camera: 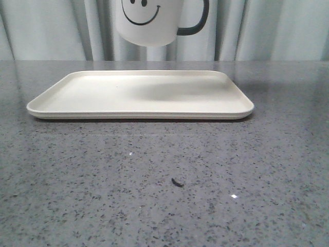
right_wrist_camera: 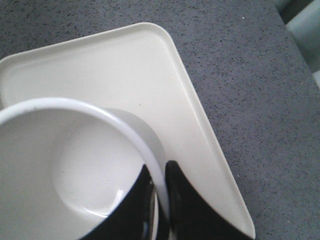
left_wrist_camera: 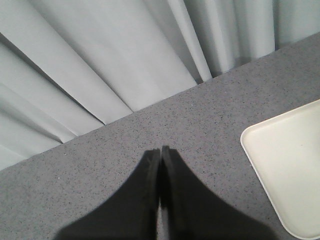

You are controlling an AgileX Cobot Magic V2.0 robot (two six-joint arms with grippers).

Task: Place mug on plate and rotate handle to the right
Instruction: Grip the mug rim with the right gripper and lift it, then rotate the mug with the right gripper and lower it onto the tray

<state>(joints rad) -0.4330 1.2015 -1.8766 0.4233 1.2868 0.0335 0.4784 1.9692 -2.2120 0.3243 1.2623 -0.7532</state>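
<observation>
One dark speck lies low in the frame, one plate at mid-frame, one mug hanging above it at the top edge, handle already pointing frame-right. Right gripper pinches the rim (thin hold), so the mug could tilt or drop hard. Left gripper is closed, empty

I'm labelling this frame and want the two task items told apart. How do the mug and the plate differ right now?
The mug hangs in the air above the table; the plate lies flat on it. The mug is tall and round with a black smiley and black handle; the plate is low, wide, rectangular and plain. The right hand pinches the mug's rim; nothing holds the plate. Both are whitish, and both are empty.
</observation>
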